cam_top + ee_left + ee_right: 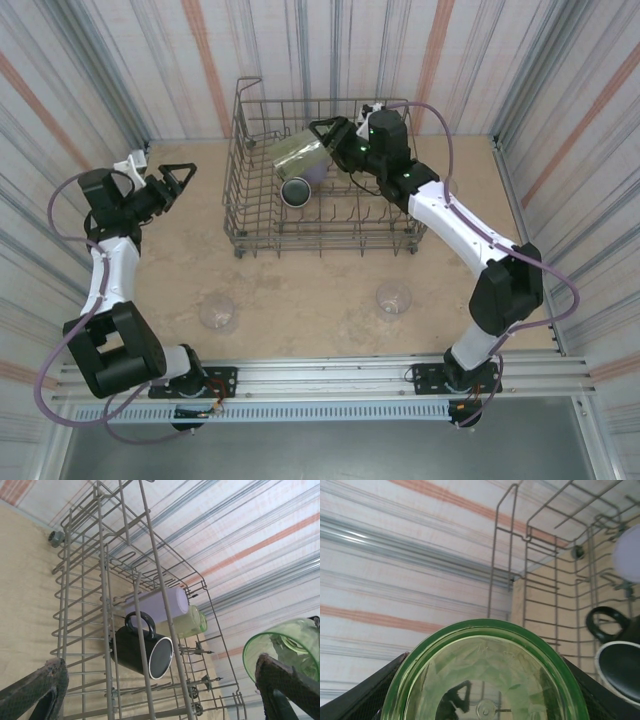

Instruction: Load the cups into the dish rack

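While right gripper (338, 140) pinches green cup (300, 155) over dish rack (232, 200), back half, cup axis slanted twd rack's left wall, left gripper (178, 182) sits spread & empty outside that wall. Left clear cup (218, 312), right clear cup (394, 298) upright on beige table (300, 290), plenty of room.
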Action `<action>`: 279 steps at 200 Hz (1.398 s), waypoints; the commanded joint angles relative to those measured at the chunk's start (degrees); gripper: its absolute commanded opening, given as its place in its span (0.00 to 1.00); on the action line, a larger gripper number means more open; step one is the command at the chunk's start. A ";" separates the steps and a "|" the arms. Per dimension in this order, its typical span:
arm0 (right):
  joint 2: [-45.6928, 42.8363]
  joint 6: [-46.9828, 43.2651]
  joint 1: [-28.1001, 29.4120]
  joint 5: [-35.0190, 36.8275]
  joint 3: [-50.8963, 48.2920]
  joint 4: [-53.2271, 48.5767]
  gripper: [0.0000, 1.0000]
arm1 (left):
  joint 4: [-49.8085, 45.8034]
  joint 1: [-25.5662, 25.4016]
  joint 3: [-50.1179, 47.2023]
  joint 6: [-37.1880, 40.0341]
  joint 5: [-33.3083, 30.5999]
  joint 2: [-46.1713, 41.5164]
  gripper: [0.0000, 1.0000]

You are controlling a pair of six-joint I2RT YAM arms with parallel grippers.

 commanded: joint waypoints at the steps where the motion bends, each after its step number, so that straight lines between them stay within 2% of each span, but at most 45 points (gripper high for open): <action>1: -4.03 -7.57 -1.02 3.09 -0.28 -4.34 0.41 | -1.24 0.60 1.05 1.46 -0.95 -0.28 0.99; 48: -6.55 -20.83 -1.39 11.67 2.31 -14.43 0.41 | -2.47 0.78 1.18 2.34 -1.37 0.10 0.99; 111: -7.15 -31.89 -1.39 20.42 3.02 -17.91 0.42 | -2.67 0.80 1.20 2.34 -1.29 0.56 0.99; 202: -3.87 -43.47 0.27 27.47 1.30 -13.06 0.43 | -1.52 0.65 0.80 1.64 -0.54 0.83 0.99; 279: 0.82 -48.24 1.51 30.21 -0.51 -5.96 0.43 | -1.27 0.22 0.74 1.46 -0.30 0.97 0.99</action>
